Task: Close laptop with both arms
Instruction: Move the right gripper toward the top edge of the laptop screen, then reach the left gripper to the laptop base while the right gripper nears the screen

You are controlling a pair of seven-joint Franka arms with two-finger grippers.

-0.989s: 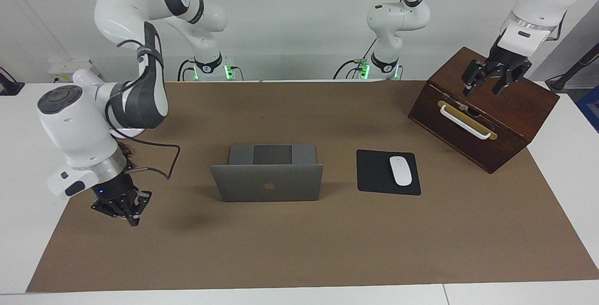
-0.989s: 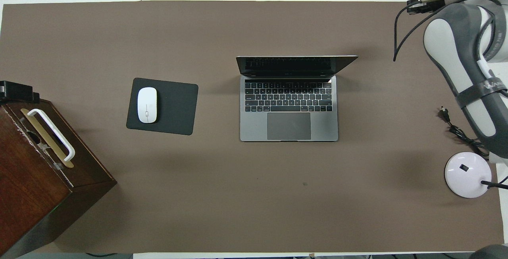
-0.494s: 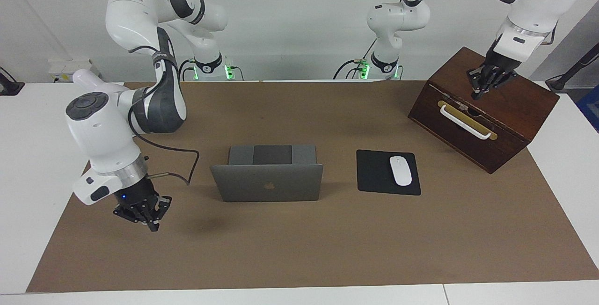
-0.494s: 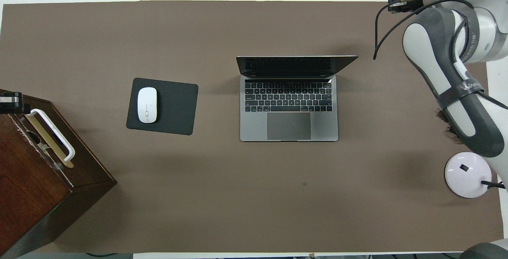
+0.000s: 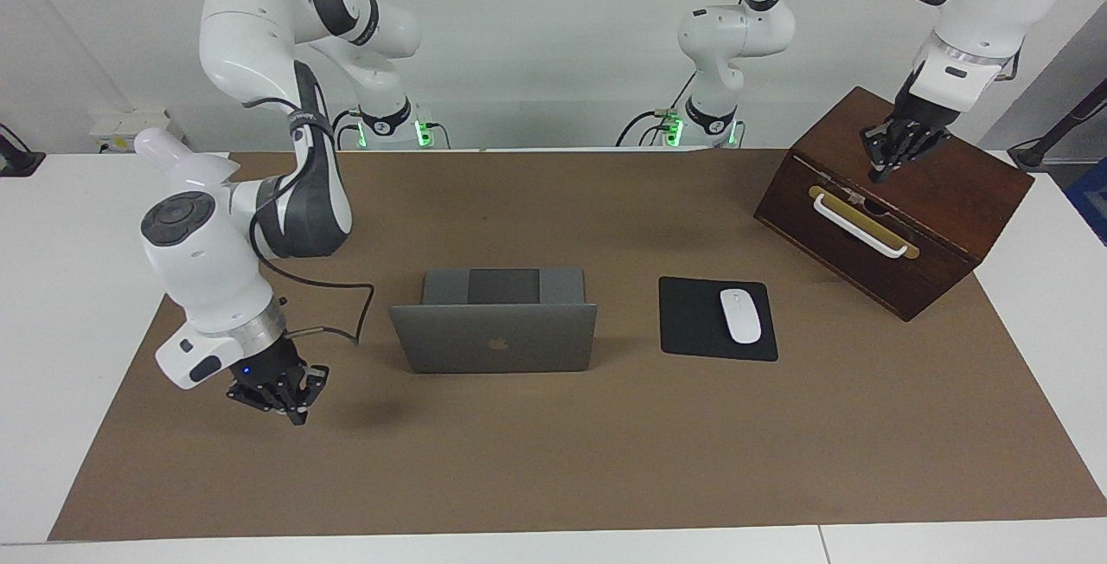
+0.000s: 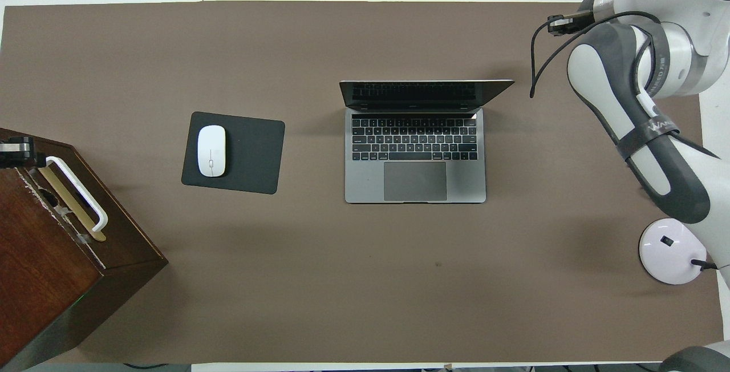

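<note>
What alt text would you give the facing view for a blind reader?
An open silver-grey metal laptop sits mid-table beside a white mouse on a black pad. The shut right gripper hovers beside the laptop; the shut left gripper hangs over a dark wooden box.

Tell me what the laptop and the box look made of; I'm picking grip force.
Laptop: apparently metal, matte silver-grey, going by its even, dull sheen. Box: dark stained wood, faintly glossy, with visible grain; its handle looks like white plastic on a brass-coloured plate.
</note>
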